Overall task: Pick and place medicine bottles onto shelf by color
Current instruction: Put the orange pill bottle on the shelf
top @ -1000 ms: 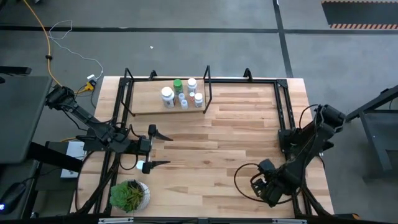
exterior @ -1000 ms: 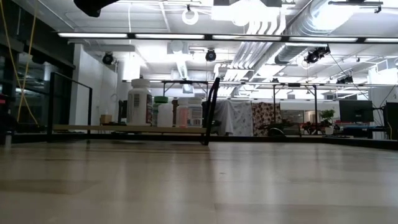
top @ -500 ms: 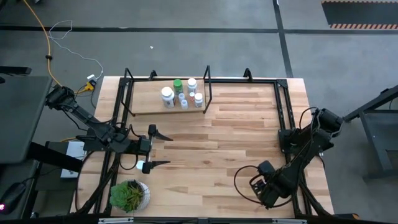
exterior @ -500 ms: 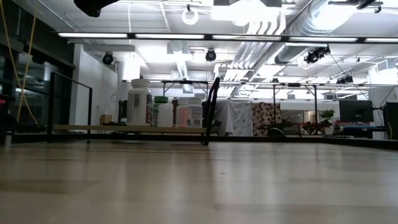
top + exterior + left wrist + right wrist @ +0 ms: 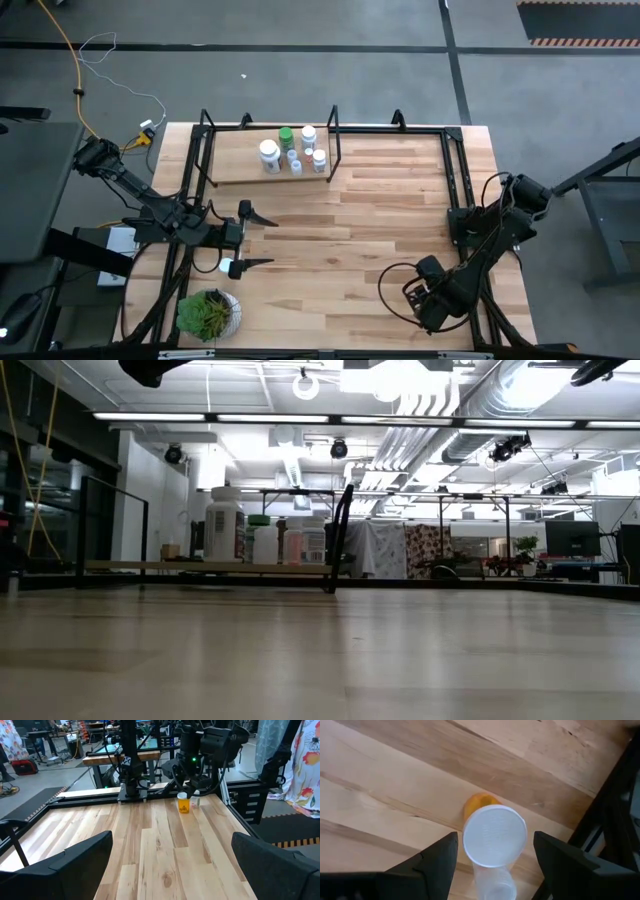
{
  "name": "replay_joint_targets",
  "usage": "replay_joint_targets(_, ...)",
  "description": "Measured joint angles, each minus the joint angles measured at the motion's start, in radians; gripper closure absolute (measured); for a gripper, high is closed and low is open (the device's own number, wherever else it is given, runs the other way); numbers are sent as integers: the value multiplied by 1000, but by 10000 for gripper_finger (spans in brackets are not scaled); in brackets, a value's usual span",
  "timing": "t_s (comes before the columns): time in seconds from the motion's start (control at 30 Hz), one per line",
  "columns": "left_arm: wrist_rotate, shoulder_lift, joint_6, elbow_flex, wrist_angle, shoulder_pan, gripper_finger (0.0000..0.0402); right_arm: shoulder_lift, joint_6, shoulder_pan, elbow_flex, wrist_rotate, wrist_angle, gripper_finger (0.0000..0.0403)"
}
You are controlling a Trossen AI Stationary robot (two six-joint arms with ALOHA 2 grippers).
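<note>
Down at the desk's (image 5: 360, 215) near right corner, the right claw (image 5: 492, 851) hangs above an orange bottle (image 5: 183, 803) with a white cap, fingers spread to either side of the cap and not touching it. A smaller white bottle (image 5: 195, 800) stands just beside the orange one. Meanwhile the left claw (image 5: 255, 238) waits wide open and empty near the left edge. On the shelf (image 5: 232, 168) at the far side stand several white bottles (image 5: 269, 154) and a green one (image 5: 286, 137). A potted plant (image 5: 208, 313) sits at the near left corner.
</note>
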Motion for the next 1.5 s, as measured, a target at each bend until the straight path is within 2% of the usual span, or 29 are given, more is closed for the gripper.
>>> replay_joint_targets(0.27, 0, 0, -8, 0, 0, 0, 2, 5, 1, -8, 0, 18, 22, 151)
replay_joint_targets(0.47, 0, 0, -11, 0, -1, 0, 2, 66, -78, -38, 0, -74, 6, 151)
replay_joint_targets(0.73, 0, 0, -11, 0, -3, 0, 2, 78, -156, -66, 0, -61, 5, 151)
replay_joint_targets(1.3, 0, 0, -8, 0, -3, 0, 2, 78, -166, -66, 0, -46, 13, 151)
replay_joint_targets(1.5, 0, 0, -8, 0, -3, 0, 2, 78, -166, -66, 0, -46, 11, 179)
